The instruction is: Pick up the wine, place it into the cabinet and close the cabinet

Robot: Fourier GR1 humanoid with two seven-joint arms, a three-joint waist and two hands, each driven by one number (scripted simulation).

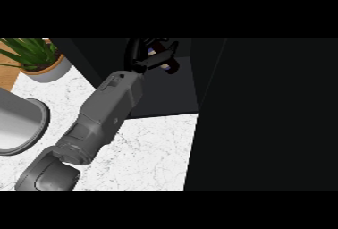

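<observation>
My left forearm [109, 112] reaches from the lower left, up across the counter and into the open black cabinet [165, 96]. My left hand [146, 54] is inside the cabinet, near its back, with its fingers curled round the wine bottle [170, 67]. Only a small dark part of the bottle, with a pale patch, shows past the fingers. I cannot tell whether the bottle stands on the cabinet floor. The cabinet door [271, 116] stands open as a wide black panel over the right side of the view. My right hand does not show.
A potted green plant [36, 58] stands at the back left on the white marble counter [152, 152]. A grey cylindrical container stands at the left edge. The open door hides everything to the right.
</observation>
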